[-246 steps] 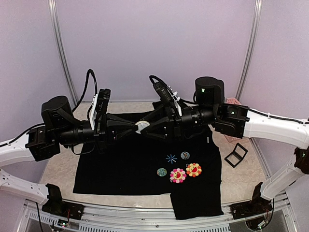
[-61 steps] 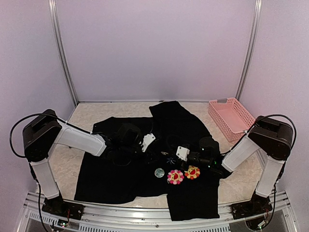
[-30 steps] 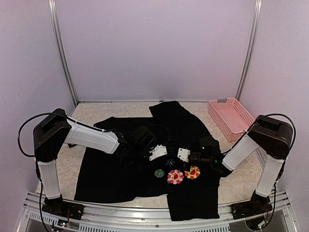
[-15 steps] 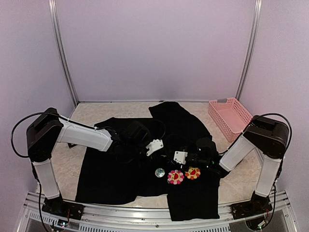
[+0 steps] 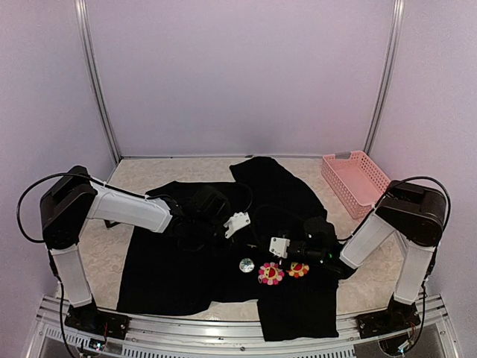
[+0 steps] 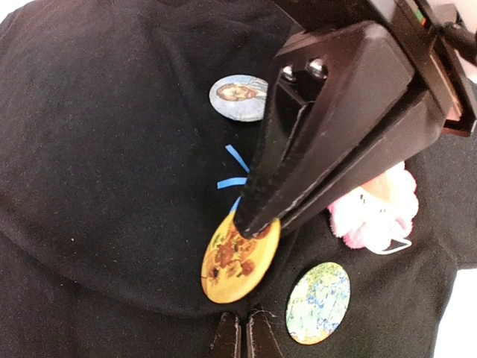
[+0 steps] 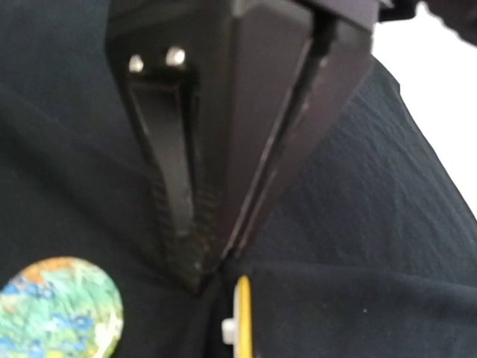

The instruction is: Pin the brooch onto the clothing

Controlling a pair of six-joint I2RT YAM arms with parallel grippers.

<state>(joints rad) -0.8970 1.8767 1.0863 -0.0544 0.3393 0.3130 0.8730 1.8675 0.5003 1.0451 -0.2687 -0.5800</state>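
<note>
Over the black shirt [image 5: 186, 272], the sunflower brooch [image 6: 240, 257] is held in the tip of the closed right tool [image 6: 242, 224] in the left wrist view; the right wrist view shows it edge-on beside the closed left tool [image 7: 205, 277].

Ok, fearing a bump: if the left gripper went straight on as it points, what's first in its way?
Likely the yellow brooch just ahead of the left gripper, the right gripper at its far edge; depth unclear.

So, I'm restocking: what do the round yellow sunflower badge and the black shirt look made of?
Round yellow sunflower badge: glossy printed face, probably film over metal or plastic; its domed edge catches light. Black shirt: matte fabric, likely cotton knit; it folds and wrinkles.
</note>
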